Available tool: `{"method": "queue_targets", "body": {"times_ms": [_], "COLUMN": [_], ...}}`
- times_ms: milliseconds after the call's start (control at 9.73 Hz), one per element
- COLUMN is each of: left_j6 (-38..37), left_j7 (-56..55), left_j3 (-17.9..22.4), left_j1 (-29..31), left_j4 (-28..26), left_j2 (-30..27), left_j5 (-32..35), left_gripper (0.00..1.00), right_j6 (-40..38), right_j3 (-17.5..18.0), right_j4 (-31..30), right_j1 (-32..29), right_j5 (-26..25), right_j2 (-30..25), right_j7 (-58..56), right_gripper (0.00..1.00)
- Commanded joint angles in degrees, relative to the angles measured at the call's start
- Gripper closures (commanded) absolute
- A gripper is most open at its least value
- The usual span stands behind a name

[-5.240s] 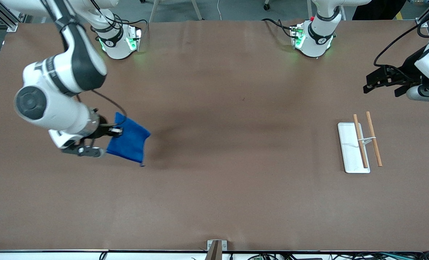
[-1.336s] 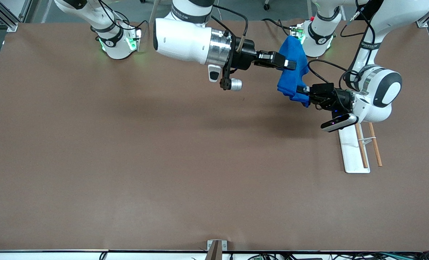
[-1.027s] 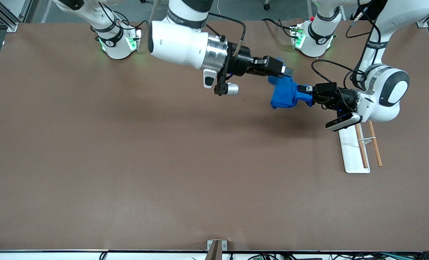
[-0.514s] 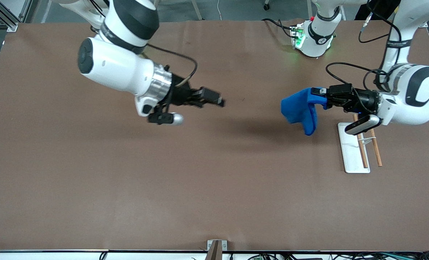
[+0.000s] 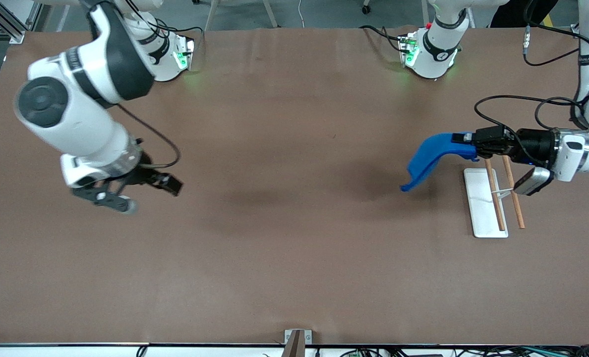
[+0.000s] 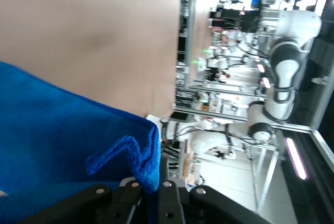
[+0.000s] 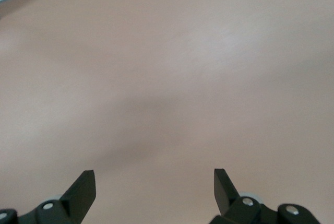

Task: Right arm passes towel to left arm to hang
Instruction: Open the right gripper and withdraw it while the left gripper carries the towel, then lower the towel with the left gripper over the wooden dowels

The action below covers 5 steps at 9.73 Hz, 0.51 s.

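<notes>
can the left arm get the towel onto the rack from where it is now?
Probably yes. The left gripper is shut on the towel, held in the air beside the rack's end nearest the robots' bases, nothing between them. The right gripper is open, empty, over the table's right-arm end.

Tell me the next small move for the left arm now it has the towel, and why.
Probably carry the towel toward the wooden rods of the rack, then lower it. The left claw is shut on one edge, the cloth drooping over bare table beside the rack's white base. The right claw waits open at its own end.
</notes>
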Motion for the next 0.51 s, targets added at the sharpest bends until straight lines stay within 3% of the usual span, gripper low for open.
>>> {"method": "queue_targets", "body": {"times_ms": [0, 205, 308, 411], "left_j6": [0.23, 0.23, 0.23, 0.4], "left_j7": [-0.13, 0.92, 1.79, 2.5], "left_j3": [2.72, 7.19, 8.34, 9.83], "left_j1": [-0.47, -0.38, -0.2, -0.38], "left_j4": [5.73, 9.86, 10.58, 12.93], "left_j2": [4.01, 6.55, 7.61, 9.01], "left_j5": [8.23, 12.92, 15.71, 18.7], "left_gripper": [1.0, 1.0, 1.0, 1.0], "right_j6": [-2.23, -6.62, -9.07, -11.1], "right_j3": [-7.39, -14.24, -17.49, -18.31], "right_j4": [-2.56, -2.47, -2.03, -2.03], "right_j1": [-0.37, -1.08, -1.95, -4.31], "right_j5": [-0.69, 0.36, 3.5, 5.45], "right_j2": [-5.99, -10.03, -11.88, -13.98], "right_j7": [-8.54, -20.22, -24.19, -28.84], "right_gripper": [0.0, 0.0, 0.0, 0.0]}}
